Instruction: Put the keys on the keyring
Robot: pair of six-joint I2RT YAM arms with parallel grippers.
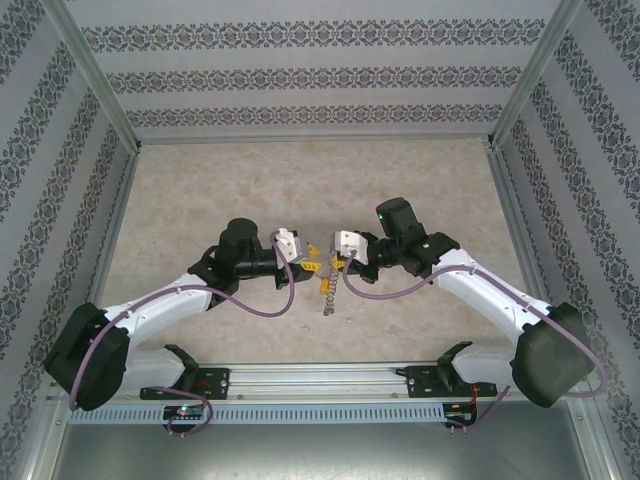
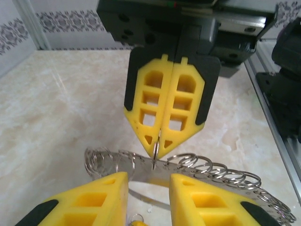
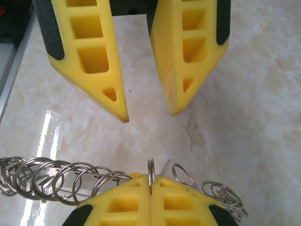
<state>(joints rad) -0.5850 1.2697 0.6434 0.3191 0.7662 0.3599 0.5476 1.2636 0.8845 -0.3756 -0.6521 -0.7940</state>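
Top external: both arms angled inward, meeting over the middle of the worktop (image 1: 200, 190). Keyring (image 1: 327, 292) trailing from that meeting point back toward the arm bases, hanging above the marble.

Left wrist: facing the right fingers (image 2: 181, 108), pressed flat together with no gap, nipping one small link (image 2: 155, 149) of the keyring's fringe at the very tips. More chain-like loops strung across the lower frame and off toward the right edge. At the bottom edge, between the near fingers, a scrap of orange-yellow on a tiny ring, probably the orange-yellow key (image 2: 137, 221), though too cropped to be sure. No other key made out.

Right wrist: looking across at the left fingers (image 3: 101, 70), parted with a clear gap, gripping nothing, poised near the pinched link without touching it.

Judged as the threading step, early on: one link stood upright and steadied on the right side, the left side free and lined up opposite. No key seen hanging on the loop yet.

Next move, by this reading: keep the right pinch firm, given a thin and floppy ring. Send the left side for a key, likely the one just below. Close on the plastic head, leaving the hole exposed. Then bring the hole to the link with very fine alignment, the wire being thin and edge-on.
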